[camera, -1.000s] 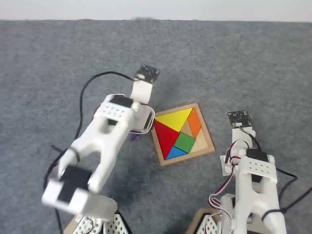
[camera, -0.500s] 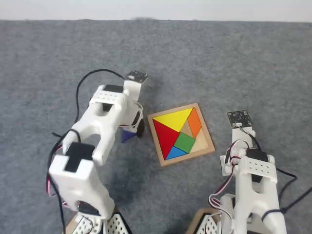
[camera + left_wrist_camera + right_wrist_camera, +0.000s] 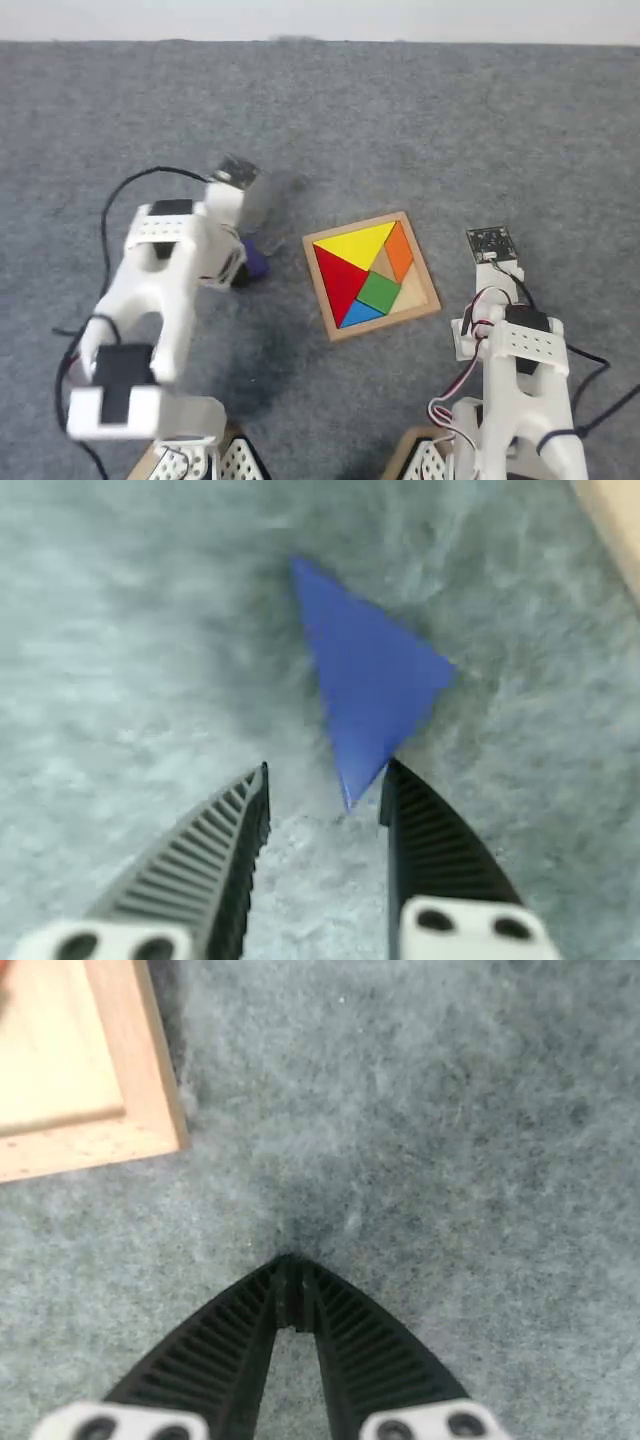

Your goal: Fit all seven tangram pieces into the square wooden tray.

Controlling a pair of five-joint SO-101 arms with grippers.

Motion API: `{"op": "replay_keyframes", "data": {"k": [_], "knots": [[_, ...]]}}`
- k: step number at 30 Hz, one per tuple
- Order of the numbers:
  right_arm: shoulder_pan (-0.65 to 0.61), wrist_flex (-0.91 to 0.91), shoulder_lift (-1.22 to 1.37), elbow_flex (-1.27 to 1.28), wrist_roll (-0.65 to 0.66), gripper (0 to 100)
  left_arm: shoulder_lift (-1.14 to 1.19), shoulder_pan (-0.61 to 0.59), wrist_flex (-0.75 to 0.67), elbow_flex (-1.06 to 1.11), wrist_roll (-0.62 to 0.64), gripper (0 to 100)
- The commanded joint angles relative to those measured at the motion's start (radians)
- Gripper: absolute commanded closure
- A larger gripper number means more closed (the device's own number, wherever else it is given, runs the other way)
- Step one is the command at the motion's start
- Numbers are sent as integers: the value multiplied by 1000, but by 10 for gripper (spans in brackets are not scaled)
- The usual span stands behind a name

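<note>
The square wooden tray (image 3: 430,294) lies mid-table holding yellow, red, orange, green and light blue pieces, with bare wood at its right corner. A dark blue triangle (image 3: 372,683) lies flat on the grey carpet left of the tray, partly peeking out from under the left arm (image 3: 257,262). My left gripper (image 3: 325,785) hangs open just above it, one fingertip (image 3: 392,780) over the triangle's narrow tip. My right gripper (image 3: 291,1272) is shut and empty over bare carpet, beside the tray's corner (image 3: 150,1120).
Grey carpet covers the whole table. The right arm (image 3: 515,350) stands right of the tray near the front edge. A black cable (image 3: 140,190) loops off the left arm. Wide free carpet lies behind the tray.
The left arm has swung left, away from the tray, and the dark blue triangle has shifted left with it. The right arm has kept still.
</note>
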Motion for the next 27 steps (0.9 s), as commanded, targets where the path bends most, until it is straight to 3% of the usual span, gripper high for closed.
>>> {"op": "replay_keyframes", "data": {"k": [1,7,13,17,22,27], "knots": [[12,-25,7,-31,6,993,-192,-18,-11,8,0,805],[12,-25,7,-31,6,993,-321,57,-52,71,48,781],[12,-25,7,-31,6,993,-193,219,-115,77,127,782],[12,-25,7,-31,6,993,-29,215,-120,-19,144,783],[12,-25,7,-31,6,993,147,124,-120,-117,143,783],[12,-25,7,-31,6,993,218,68,-51,-188,98,784]]}}
